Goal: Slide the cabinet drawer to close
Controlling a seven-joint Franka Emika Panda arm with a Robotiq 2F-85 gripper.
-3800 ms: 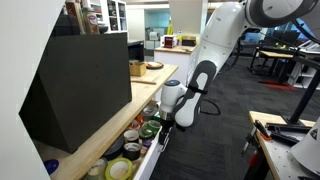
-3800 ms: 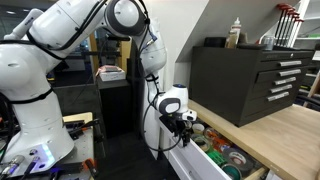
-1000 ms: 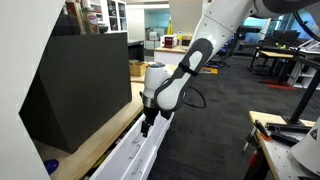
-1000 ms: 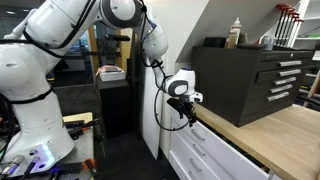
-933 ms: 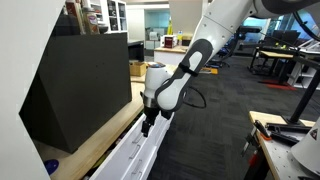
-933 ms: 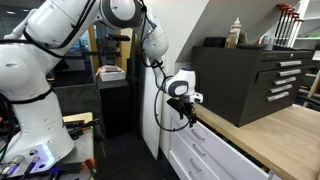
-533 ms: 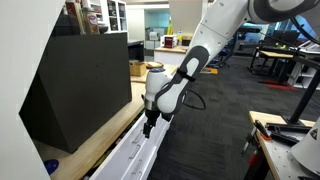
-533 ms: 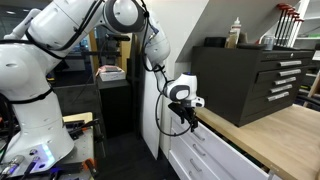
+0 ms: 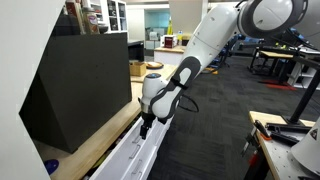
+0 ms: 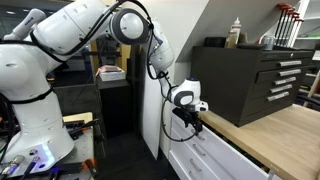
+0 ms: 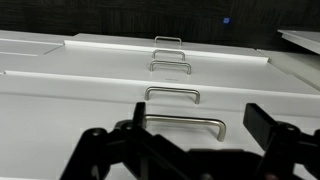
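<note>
White flat-fronted cabinet drawer (image 9: pixel 135 155) lies flush under the wooden table (image 9: pixel 118 125), at six o'clock of the black tool (image 9: pixel 146 130), whose grip is wide open and empty. Any hard push now, we judge, strains the arm or snags the steel bar handle (image 11: pixel 185 122).

A black tool chest (image 10: pixel 245 82) sits on a wooden countertop (image 10: pixel 275 135), bottles (image 10: pixel 237 32) on top of it. Dark carpet (image 9: pixel 215 140) covers the floor beside the countertop.
</note>
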